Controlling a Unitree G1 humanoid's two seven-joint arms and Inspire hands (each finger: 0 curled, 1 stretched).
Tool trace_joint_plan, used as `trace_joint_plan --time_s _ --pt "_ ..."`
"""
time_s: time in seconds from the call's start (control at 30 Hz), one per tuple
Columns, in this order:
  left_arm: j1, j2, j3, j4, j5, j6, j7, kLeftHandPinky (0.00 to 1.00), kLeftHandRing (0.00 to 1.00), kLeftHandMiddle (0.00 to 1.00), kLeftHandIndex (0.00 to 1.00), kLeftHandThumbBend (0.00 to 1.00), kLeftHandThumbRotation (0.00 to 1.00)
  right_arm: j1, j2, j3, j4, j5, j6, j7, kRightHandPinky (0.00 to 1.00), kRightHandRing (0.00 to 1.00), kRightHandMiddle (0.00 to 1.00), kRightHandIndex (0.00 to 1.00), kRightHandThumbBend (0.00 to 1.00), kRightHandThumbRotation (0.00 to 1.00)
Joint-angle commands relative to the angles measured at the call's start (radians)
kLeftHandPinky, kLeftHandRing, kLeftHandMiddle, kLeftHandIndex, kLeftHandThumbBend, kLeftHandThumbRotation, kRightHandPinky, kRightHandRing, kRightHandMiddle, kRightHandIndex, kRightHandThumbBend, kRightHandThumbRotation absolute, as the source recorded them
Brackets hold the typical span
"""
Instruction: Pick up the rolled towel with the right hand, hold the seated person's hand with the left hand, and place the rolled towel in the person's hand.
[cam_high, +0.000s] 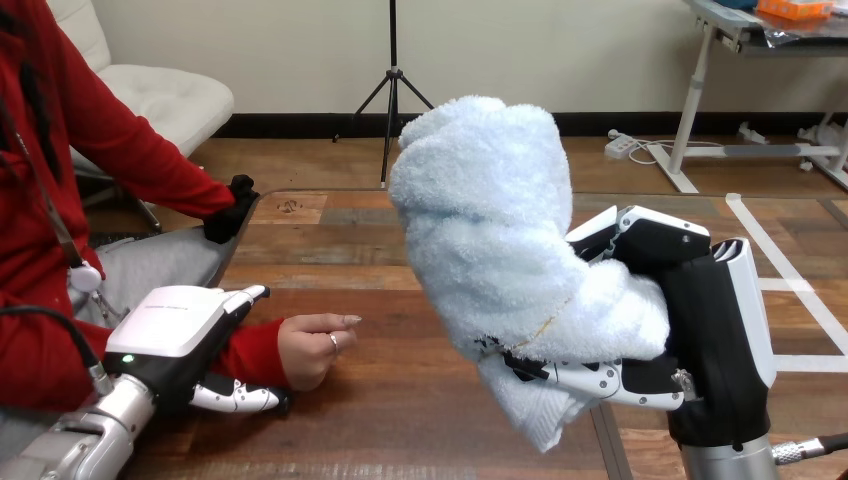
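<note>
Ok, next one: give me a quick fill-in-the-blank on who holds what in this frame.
1. The robot's right hand holds the rolled towel in the air ___ the table.
2. The robot's left hand has its thumb and fingers round the person's ___, on the red sleeve.
3. The person's hand rests on the table, loosely curled, holding ___.

Missing words: above; wrist; nothing.

The rolled towel (490, 230) is pale blue all over, the right hand (712, 330) and the left hand (175, 322) are black with white shells, and the wooden table (400, 420) is brown with darker and lighter planks.
</note>
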Motion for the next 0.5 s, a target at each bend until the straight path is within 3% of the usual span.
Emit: trace_joint_plan --time_s 0.0,0.47 --pt "-0.050 -0.021 -0.014 0.028 -0.011 0.008 -0.036 0.85 0.86 0.87 0.90 1.00 0.61 -0.036 0.015 -0.008 -0.063 0.023 -0.011 -0.004 0.02 0.05 0.09 0.07 0.51 0.00" --pt "-0.065 -0.026 -0.024 0.026 -0.018 0.025 -0.090 0.77 0.80 0.82 0.84 1.00 0.54 -0.030 0.019 -0.023 -0.085 0.015 -0.003 -0.012 0.02 0.05 0.09 0.07 0.51 0.00"
